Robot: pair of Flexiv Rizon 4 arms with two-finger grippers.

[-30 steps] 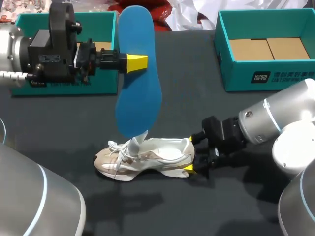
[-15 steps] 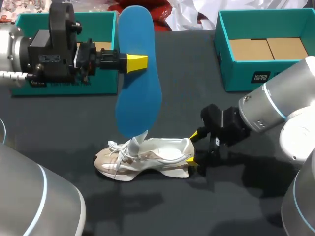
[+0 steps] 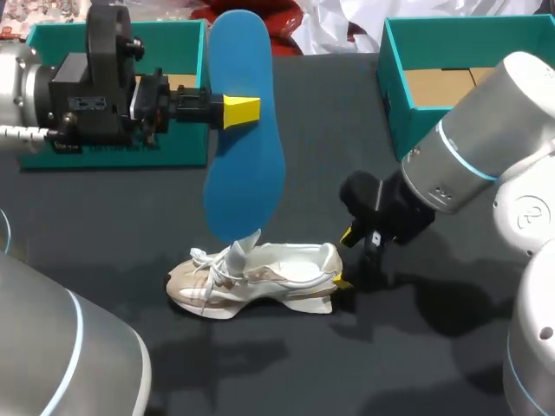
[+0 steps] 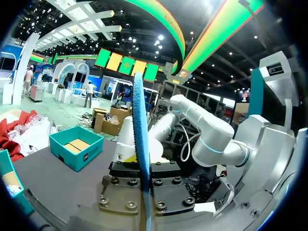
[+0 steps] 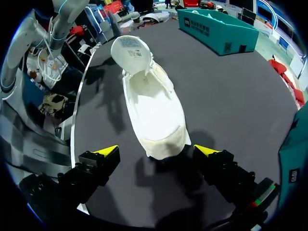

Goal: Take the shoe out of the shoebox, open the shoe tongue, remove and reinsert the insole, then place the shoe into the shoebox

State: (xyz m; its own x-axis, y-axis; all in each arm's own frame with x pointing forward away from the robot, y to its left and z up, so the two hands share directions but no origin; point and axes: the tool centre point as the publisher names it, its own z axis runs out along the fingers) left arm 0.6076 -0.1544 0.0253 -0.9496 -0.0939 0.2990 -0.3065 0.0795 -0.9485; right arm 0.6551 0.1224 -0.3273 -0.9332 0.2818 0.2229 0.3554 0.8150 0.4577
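My left gripper is shut on a blue insole and holds it upright, high above the table; the left wrist view shows the insole edge-on, clamped between the jaws. A white and beige shoe lies on the black table below it, toe to the left, tongue pulled up. My right gripper hangs open just behind the heel. In the right wrist view the shoe stretches away from the right gripper, its heel between the wide-spread fingers without touching either.
A teal shoebox stands at the back left, partly hidden by my left arm. A second teal shoebox with a cardboard liner stands at the back right, close to my right arm's elbow. White paper lies beyond the boxes.
My right arm has risen and turned its wrist just behind the shoe's heel, lifting its open gripper off the table. The left arm and insole have stayed still, and so has the shoe.
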